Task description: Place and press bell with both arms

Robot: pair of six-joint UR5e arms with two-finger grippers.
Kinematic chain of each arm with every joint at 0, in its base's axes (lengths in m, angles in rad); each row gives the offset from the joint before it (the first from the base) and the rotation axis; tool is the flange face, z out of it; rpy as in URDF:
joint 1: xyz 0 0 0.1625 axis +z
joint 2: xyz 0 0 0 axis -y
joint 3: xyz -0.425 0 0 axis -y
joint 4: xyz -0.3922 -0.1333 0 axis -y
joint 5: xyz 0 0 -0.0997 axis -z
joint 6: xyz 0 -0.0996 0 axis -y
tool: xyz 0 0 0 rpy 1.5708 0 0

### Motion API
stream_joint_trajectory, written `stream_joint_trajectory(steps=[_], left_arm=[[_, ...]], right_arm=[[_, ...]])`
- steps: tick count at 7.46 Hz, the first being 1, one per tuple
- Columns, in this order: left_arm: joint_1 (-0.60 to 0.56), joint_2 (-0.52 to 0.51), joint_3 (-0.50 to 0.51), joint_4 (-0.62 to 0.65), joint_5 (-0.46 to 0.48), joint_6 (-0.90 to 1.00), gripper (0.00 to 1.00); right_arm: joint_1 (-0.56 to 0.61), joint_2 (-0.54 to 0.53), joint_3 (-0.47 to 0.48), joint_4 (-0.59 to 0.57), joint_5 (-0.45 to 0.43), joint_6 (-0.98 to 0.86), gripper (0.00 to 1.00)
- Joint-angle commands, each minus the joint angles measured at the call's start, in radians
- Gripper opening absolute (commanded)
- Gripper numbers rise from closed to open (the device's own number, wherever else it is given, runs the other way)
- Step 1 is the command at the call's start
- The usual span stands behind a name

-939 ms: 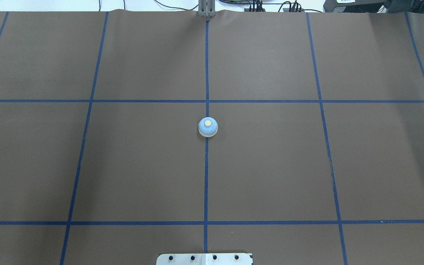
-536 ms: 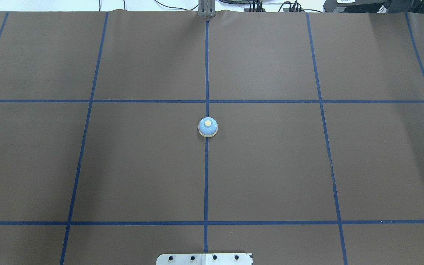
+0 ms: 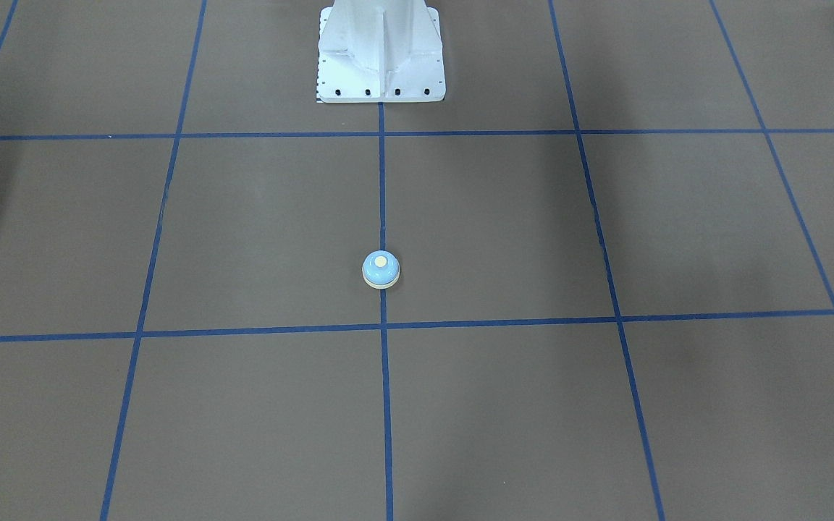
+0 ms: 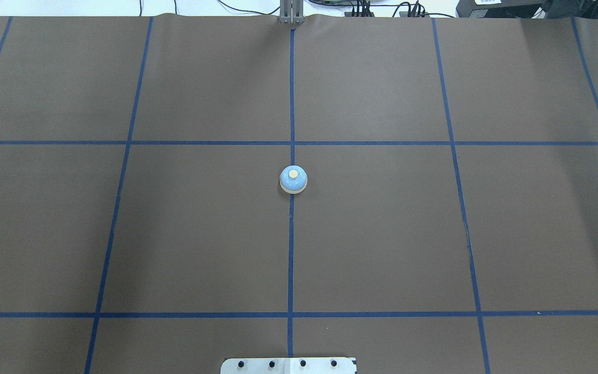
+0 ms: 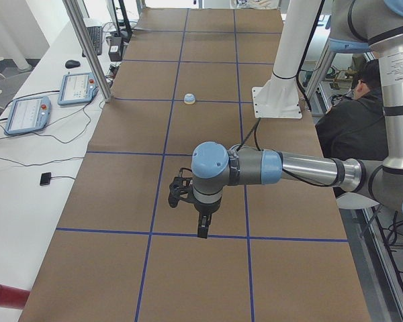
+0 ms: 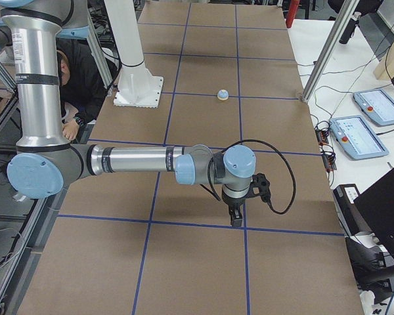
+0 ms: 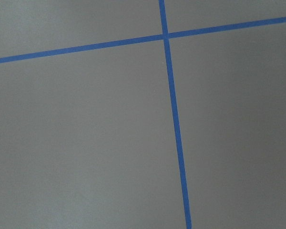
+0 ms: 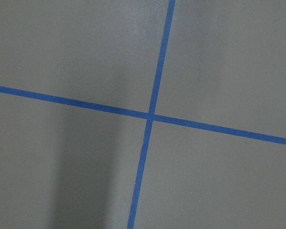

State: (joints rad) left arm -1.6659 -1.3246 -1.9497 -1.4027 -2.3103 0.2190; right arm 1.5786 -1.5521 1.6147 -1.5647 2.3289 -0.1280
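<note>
Brown mat (image 4: 200, 88), blue tape lines (image 4: 371, 143)

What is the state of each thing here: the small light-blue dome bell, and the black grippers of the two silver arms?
light-blue dome bell: upright on the centre blue tape line, button up, untouched.
left black two-finger gripper: points down over the table, far from the bell; open or shut, cannot tell.
right black two-finger gripper: points down, far from the bell; open or shut, cannot tell.

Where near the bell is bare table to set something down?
The brown squares on either side of the bell, between the blue tape lines, are bare. Away from the bell: the pedestal base fills the middle by the robot, and the left gripper and right gripper hang over the end squares.
</note>
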Motion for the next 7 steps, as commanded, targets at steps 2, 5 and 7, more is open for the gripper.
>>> stream_joint_trajectory(steps=[2,5,7], left_arm=[[0.000,0.001,0.000,-0.001,-0.001,-0.001,1.00],[0.000,0.001,0.000,-0.001,-0.001,0.000,1.00],[0.000,0.001,0.000,-0.002,-0.001,0.002,1.00]], right_arm=[[0.000,0.000,0.001,0.000,0.001,0.001,1.00],[-0.002,0.001,0.001,0.002,0.003,0.027,1.00],[-0.005,0.001,0.014,0.002,0.001,0.054,1.00]])
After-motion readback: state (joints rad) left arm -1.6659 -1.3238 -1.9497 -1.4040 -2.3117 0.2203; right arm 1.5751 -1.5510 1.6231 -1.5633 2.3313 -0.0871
